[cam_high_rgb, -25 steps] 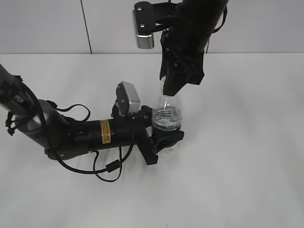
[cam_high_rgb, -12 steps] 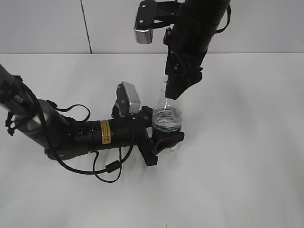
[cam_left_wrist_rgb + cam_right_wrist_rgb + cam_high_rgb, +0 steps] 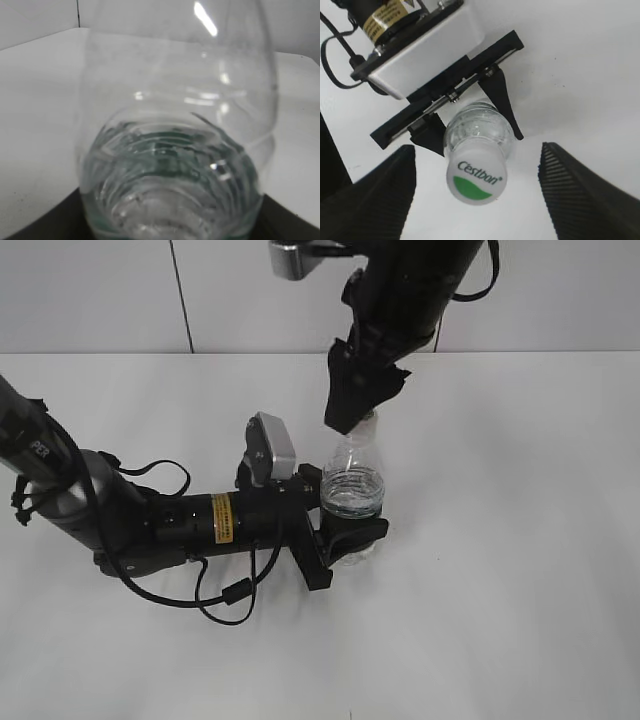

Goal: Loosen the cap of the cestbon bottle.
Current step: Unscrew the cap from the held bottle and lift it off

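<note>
The small clear ribbed plastic cestbon bottle stands upright on the white table, clamped low by the left gripper. Above its round white screw cap (green mark on top) the right gripper hangs with jaws spread wide, touching nothing.

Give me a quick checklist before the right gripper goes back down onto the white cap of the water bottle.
1. Small clear ribbed plastic bottle upright: ok.
2. Left gripper clamped around bottle body: ok.
3. Right gripper open, fingers apart from the round white cap with green mark: ok.
4. Cap centred between the fingers: ok, roughly.
5. Cap on the neck: ok.
6. Cap already loosened: cannot tell.
</note>
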Robot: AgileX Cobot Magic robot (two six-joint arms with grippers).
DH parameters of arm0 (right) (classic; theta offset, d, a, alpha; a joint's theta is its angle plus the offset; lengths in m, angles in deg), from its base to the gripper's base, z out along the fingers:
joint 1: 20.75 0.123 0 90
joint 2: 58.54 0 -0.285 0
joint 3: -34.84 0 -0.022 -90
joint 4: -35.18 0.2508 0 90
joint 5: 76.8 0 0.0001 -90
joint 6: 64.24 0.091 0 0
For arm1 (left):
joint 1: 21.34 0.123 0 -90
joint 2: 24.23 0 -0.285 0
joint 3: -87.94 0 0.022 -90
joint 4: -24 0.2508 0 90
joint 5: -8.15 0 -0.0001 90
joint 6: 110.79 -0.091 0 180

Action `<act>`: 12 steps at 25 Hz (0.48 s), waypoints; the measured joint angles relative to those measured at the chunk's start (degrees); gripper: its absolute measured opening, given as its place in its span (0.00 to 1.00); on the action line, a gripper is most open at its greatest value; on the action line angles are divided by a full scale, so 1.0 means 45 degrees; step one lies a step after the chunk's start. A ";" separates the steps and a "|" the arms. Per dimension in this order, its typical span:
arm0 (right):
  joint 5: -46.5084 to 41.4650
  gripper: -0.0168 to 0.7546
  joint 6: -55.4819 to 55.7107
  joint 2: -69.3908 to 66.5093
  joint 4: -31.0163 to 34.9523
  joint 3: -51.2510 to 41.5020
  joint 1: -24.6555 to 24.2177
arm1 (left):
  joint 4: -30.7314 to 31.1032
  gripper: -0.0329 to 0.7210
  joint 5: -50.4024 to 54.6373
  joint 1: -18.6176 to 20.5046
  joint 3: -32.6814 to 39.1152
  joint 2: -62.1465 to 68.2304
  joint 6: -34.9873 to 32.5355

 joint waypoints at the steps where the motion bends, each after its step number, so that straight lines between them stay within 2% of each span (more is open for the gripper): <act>1: 0.0000 0.77 0.0537 0.0135 0.0012 0.0000 0.0000 | 0.0000 0.58 0.0000 0.0000 0.0000 0.0000 0.0000; 12: 0.0000 0.77 0.8160 0.0733 0.0039 0.0000 0.0000 | -0.0026 0.58 0.0000 0.0000 0.0000 0.0000 0.0010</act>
